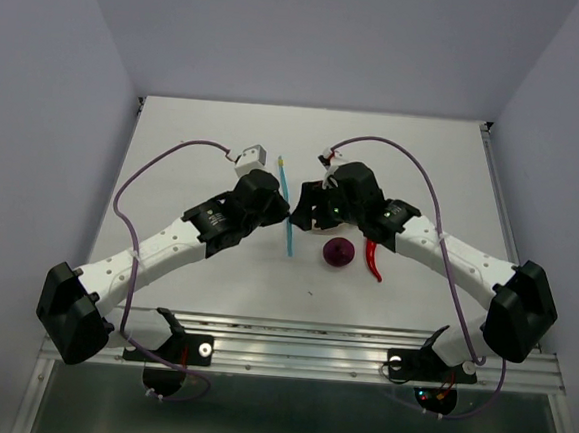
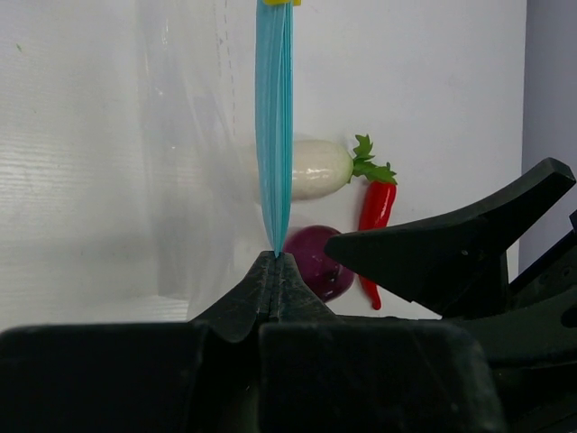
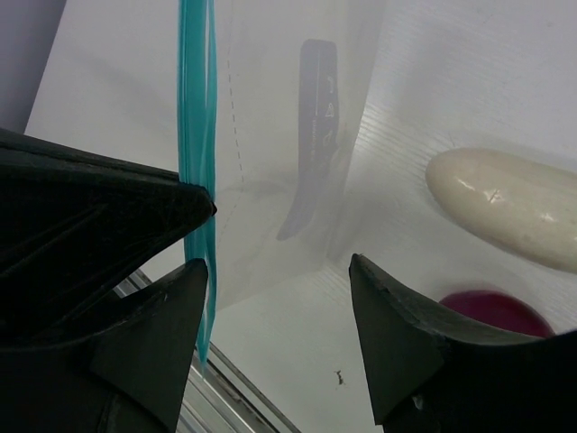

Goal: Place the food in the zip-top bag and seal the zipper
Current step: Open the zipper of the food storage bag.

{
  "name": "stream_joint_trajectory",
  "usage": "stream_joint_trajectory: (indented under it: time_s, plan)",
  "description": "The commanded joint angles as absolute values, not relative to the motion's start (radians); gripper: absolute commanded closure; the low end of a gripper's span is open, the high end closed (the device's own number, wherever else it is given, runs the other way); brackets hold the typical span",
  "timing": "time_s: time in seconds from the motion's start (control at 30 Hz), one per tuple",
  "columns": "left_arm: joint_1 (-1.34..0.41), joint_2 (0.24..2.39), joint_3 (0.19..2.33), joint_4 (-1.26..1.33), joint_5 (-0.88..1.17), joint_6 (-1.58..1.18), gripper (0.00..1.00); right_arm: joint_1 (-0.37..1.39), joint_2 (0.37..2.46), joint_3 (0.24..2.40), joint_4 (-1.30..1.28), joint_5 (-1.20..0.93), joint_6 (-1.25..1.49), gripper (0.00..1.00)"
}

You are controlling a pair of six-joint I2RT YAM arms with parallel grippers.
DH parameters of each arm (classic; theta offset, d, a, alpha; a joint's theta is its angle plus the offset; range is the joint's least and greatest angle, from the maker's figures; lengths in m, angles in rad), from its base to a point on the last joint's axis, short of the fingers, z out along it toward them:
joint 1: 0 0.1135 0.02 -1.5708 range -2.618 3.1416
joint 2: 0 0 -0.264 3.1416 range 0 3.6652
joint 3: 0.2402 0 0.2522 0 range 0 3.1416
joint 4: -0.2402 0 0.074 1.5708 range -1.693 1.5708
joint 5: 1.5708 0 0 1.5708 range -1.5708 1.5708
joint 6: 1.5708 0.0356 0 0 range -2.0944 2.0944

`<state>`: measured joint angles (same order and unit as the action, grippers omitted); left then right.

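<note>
The zip-top bag [image 2: 180, 180] hangs as clear film, its blue zipper [image 2: 273, 126] running straight away from my left gripper [image 2: 275, 259], which is shut on the strip's middle. From above, the zipper [image 1: 288, 211] is a thin teal line between both grippers. My right gripper [image 3: 278, 281] stands open; its left finger [image 3: 171, 316] is right beside the zipper [image 3: 196, 135], and bag film [image 3: 297, 135] lies just beyond the gap. On the table lie the food items: a white radish [image 2: 311, 169], a purple onion [image 1: 339, 252] and a red chili [image 1: 372, 260], all outside the bag.
A metal rail [image 1: 300, 343] runs along the table's near edge by the arm bases. Grey walls close in the white table [image 1: 205, 140] on three sides. Cables loop from both wrists over the table.
</note>
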<state>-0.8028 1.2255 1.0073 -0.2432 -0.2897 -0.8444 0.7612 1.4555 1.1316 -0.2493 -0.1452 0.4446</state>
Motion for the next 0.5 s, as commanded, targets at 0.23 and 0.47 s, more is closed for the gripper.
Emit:
stream_joint_trajectory:
  time_s: [0.23,0.47]
  plan:
    - [-0.805,1.206,0.991,-0.221,-0.341,-0.897,1.0,0.785,1.486,1.189,-0.181,-0.202,0.497,0.47]
    - [-0.804,1.204,0.979,-0.213,-0.337,-0.911,1.0,0.785,1.489,1.186,-0.157,-0.236,0.505,0.51]
